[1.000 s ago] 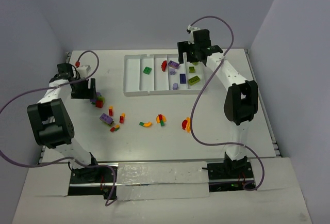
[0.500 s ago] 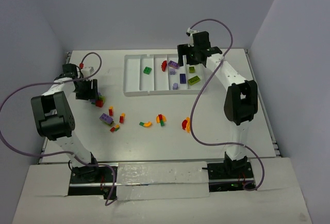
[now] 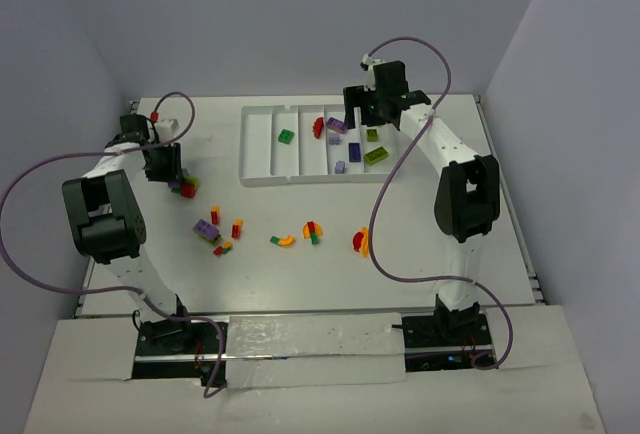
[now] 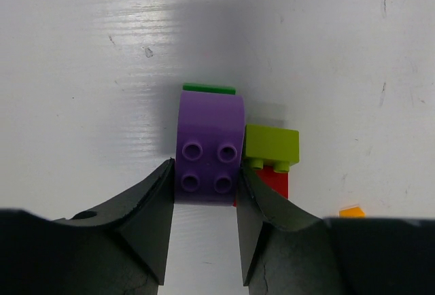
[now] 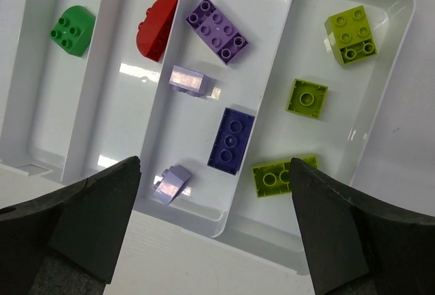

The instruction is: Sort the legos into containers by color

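- Left tool (image 4: 206, 179): clenched on a purple curved brick (image 4: 209, 142) at the left side of the tabletop (image 4: 81, 71). A lime brick (image 4: 272, 144) and a red brick (image 4: 275, 181) sit just beside it.
- Loose legos (image 3: 312, 230): scattered mid-tabletop, in orange, red, green and purple.
- Tray (image 3: 258, 149): far centre. Second compartment holds one dark green brick (image 5: 71, 31), third one red, fourth four purple, fifth three lime.
- Right tool (image 5: 215, 186): released, fingers wide apart, above the tray.
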You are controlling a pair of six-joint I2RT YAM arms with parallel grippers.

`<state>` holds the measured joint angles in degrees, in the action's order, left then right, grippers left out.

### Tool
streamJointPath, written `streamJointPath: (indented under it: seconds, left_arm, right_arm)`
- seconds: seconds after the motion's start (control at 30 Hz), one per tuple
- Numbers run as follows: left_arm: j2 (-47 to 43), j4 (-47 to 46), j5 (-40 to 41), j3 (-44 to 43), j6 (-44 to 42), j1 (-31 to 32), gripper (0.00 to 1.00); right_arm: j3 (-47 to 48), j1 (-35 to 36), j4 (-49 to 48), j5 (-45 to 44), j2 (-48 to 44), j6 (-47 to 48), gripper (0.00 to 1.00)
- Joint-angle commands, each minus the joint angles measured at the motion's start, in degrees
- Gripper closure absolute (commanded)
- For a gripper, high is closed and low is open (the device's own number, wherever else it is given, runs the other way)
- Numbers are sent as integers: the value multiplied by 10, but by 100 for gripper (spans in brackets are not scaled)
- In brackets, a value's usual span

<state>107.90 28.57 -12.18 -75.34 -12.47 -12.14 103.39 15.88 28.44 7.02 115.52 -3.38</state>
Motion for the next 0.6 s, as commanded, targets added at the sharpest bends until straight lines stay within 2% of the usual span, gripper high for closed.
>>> streamJointPath:
  seconds: [0.0,0.2,0.3,0.57]
  left_arm:
    - [1,-4,1,-29,-9,1,64]
    - [-21,18,-19,-37,-23,1,79]
    - [-55,11,-38,-35,-19,2,100]
    - [-137,-42,-126,-37,49,18,100]
  right_arm:
    - [-8,3,-4,14,-23,0,4]
    - [-8,5,2,26,-29,2,5]
    - [-18,5,-2,46,-40,3,5]
    - [-57,9,-21,149,-75,12,6]
